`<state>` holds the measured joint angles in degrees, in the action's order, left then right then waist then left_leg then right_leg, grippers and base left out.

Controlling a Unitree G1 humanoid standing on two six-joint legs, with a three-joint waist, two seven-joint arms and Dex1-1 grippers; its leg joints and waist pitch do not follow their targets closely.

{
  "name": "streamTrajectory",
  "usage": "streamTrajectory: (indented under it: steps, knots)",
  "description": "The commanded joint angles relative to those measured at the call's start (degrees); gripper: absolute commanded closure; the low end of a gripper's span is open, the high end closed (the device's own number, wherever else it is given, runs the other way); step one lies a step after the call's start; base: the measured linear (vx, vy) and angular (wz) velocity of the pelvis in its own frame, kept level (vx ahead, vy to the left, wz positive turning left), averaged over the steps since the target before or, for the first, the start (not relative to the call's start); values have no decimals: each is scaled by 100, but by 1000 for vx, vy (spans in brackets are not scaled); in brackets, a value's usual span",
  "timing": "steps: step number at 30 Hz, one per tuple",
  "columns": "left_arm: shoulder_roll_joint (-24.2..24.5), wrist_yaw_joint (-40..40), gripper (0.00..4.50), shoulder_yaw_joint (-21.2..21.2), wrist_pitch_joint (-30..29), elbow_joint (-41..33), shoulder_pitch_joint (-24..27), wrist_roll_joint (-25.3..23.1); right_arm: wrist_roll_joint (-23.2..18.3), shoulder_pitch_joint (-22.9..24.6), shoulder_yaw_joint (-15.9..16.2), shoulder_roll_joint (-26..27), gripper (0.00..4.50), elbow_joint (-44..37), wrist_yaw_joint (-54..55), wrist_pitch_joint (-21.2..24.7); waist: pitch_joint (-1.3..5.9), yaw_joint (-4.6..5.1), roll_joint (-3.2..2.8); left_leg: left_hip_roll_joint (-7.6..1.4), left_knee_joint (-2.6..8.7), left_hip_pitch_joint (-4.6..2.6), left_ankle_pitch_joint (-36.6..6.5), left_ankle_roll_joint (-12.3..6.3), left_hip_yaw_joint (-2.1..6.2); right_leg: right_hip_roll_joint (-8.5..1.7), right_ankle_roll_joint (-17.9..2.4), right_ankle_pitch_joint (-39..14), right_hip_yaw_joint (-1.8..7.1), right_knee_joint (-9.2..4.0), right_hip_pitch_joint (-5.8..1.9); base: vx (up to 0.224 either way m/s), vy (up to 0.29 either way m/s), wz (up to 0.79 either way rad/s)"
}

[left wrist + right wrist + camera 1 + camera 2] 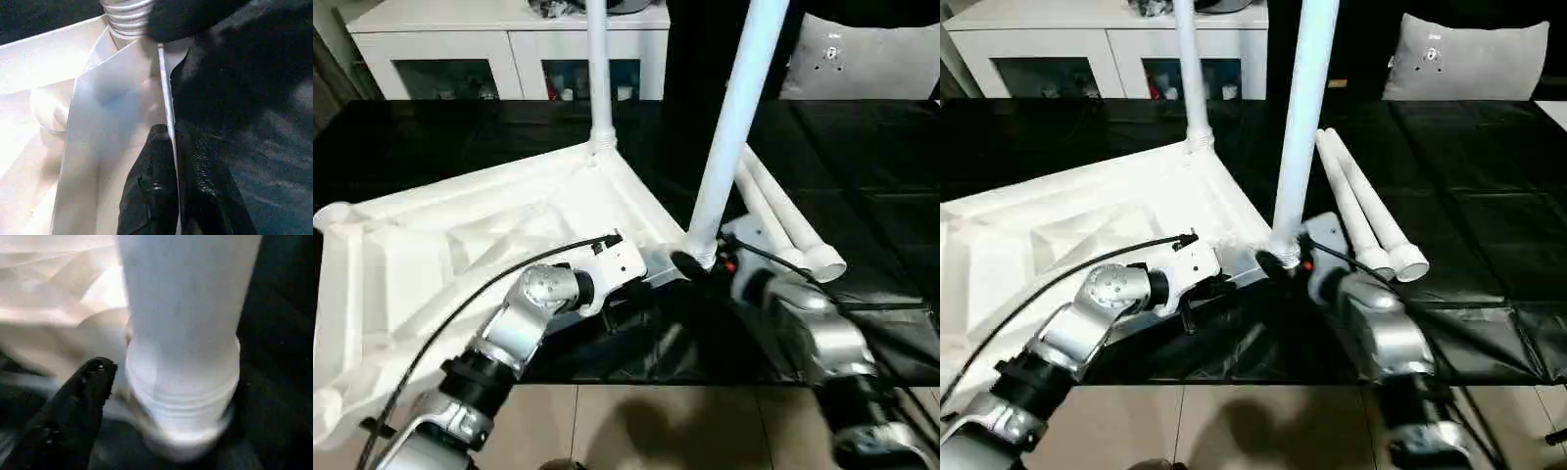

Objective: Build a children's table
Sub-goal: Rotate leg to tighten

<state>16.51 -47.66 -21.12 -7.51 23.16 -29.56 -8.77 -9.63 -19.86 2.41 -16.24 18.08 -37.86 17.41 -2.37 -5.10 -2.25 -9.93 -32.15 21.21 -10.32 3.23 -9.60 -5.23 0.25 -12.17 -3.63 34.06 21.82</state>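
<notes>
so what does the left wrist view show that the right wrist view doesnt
Left wrist view alone: the left gripper shut on the thin side wall of the upturned table top, with the black mat beside it.

Right wrist view alone: a close look at the near leg upright at its corner, one black finger of the right gripper standing just beside it, apart.

Both: that leg's ribbed foot and the white table top.
</notes>
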Motion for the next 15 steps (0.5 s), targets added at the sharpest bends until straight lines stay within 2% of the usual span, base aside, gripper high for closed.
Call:
streamTrajectory:
  steps: [1, 2, 4, 5, 10, 12, 15]
  knots:
    - [221, -258, 450, -187, 321, 294, -46, -193, -97, 129, 75, -205, 4, -191, -407, 51, 294, 17, 29, -293, 347, -30, -1029, -332, 70, -330, -1220, -323, 246, -369, -261, 0, 0, 0]
    - [275, -332, 450, -202, 398, 346, -70, -195, -119, 147, 82, -277, 4, -258, -509, 38, 297, 13, 15, -300, 346, -38, -1062, -312, 71, -331, -1218, -372, 247, -374, -255, 0, 0, 0]
    - [400, -520, 450, -240, 628, 434, -110, -175, -175, 173, 107, -479, 4, -414, -802, -34, 306, 16, 26, -302, 336, -32, -1001, -320, 72, -327, -1243, -250, 245, -357, -264, 0, 0, 0]
    - [443, -590, 450, -248, 720, 469, -124, -158, -203, 176, 116, -547, 4, -467, -911, -48, 312, 25, 9, -295, 324, -25, -927, -345, 73, -318, -1284, -87, 238, -339, -270, 0, 0, 0]
    - [646, -1009, 450, -318, 1281, 625, -160, -72, -230, 25, 153, -870, 4, -436, -1448, -375, 354, 1, 15, -295, 257, -31, -578, -529, 53, -318, -1500, 498, 226, -262, -278, 0, 0, 0]
    - [665, -1077, 450, -318, 1370, 665, -165, -45, -224, 9, 186, -901, 4, -437, -1535, -396, 354, -2, 4, -303, 248, -32, -547, -557, 54, -311, -1571, 567, 219, -245, -275, 0, 0, 0]
    - [736, -1492, 450, -309, 1522, 644, -130, 155, -404, -30, 344, -1104, 4, -526, -2244, -359, 360, -23, -13, -315, 236, -42, -624, -576, 47, -314, -1655, 582, 212, -227, -276, 0, 0, 0]
